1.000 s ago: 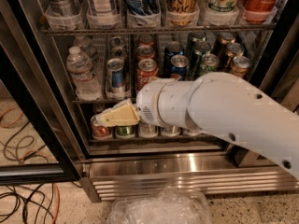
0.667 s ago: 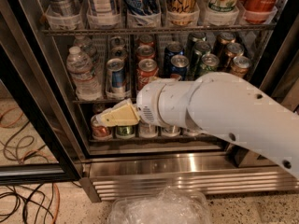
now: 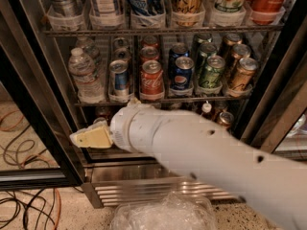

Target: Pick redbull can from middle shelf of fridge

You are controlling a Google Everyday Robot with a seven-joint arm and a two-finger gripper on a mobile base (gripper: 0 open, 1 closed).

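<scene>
Fridge (image 3: 271, 80) stood open; my gripper (image 3: 91, 138) had dropped leftward below the middle shelf (image 3: 168, 100), spread or pressed I couldn't tell; the redbull can (image 3: 118, 78) sat farther off.

Arm (image 3: 201, 162): thick white tube with a smooth shell, widening toward the right. Several small dark round holes dot its surface. Ringed white collar at the wrist. Gripper (image 3: 91, 138): pale cream-yellow, wedge-shaped, at the arm's left end, low before the fridge (image 3: 120, 188).
</scene>
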